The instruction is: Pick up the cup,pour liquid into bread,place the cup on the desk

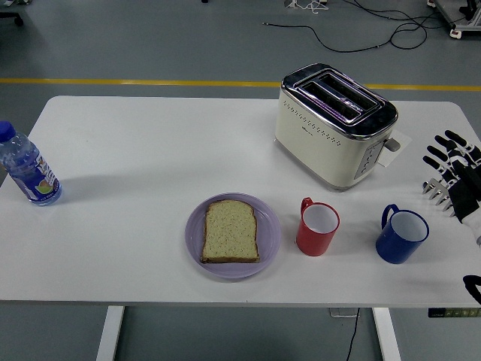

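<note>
Nearest the table's (135, 143) front edge sits a lilac plate (194, 239), carrying one slice of bread (230, 231) laid flat. Just right of the plate stands a red cup (316, 228), upright, handle turned to the far left, white inside. Further right, apart from it, stands a blue cup (401, 235), also upright, handle likewise to the far left. Neither cup is touched by anything.

At the right edge, level with the cups and slightly beyond, the robot's right hand (453, 177) hovers over the table, fingers spread and extended toward the left, holding nothing. It is near the blue cup but clear of it.

At the far left edge stands a water bottle (27, 167) with a blue cap, upright, well apart from everything else.

Farthest back, right of centre, a cream and chrome toaster (333, 125) sits at an angle, with a white slip of paper (397, 147) at its right end.
</note>
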Robot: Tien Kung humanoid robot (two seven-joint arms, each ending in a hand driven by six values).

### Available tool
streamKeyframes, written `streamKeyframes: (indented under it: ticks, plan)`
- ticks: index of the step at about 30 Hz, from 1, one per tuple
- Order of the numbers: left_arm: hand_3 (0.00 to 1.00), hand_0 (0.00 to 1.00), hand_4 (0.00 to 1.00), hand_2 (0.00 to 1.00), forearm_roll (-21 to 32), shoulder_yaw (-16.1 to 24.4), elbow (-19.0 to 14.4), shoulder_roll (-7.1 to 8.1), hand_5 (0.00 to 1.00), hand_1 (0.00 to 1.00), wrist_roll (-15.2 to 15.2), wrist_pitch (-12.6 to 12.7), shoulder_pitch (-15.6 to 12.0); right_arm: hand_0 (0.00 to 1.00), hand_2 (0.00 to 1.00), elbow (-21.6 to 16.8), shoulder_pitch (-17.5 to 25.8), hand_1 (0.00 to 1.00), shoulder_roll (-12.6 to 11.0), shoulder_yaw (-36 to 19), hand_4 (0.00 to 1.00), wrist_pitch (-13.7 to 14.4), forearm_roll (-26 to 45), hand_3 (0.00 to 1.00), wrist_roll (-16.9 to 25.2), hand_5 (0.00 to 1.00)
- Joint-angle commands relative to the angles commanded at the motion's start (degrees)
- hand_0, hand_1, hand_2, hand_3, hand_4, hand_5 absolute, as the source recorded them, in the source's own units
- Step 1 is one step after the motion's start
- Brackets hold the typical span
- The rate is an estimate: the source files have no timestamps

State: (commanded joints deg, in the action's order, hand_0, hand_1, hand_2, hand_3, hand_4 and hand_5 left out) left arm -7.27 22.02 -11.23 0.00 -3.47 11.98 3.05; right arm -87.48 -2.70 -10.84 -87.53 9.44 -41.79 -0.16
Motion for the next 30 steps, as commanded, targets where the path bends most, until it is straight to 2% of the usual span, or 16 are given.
streamKeyframes:
  ticks: [30]
  plan:
    - [0.517, 0.645, 0.242, 0.675, 0.26, -1.11, 0.04, 0.00, 0.843, 0.658, -0.01, -0.05, -0.76, 0.706, 0.679, 0.98, 0.81, 0.633, 0.17, -1.75, 0.563, 0.01, -0.88, 0.621, -0.13, 0.218]
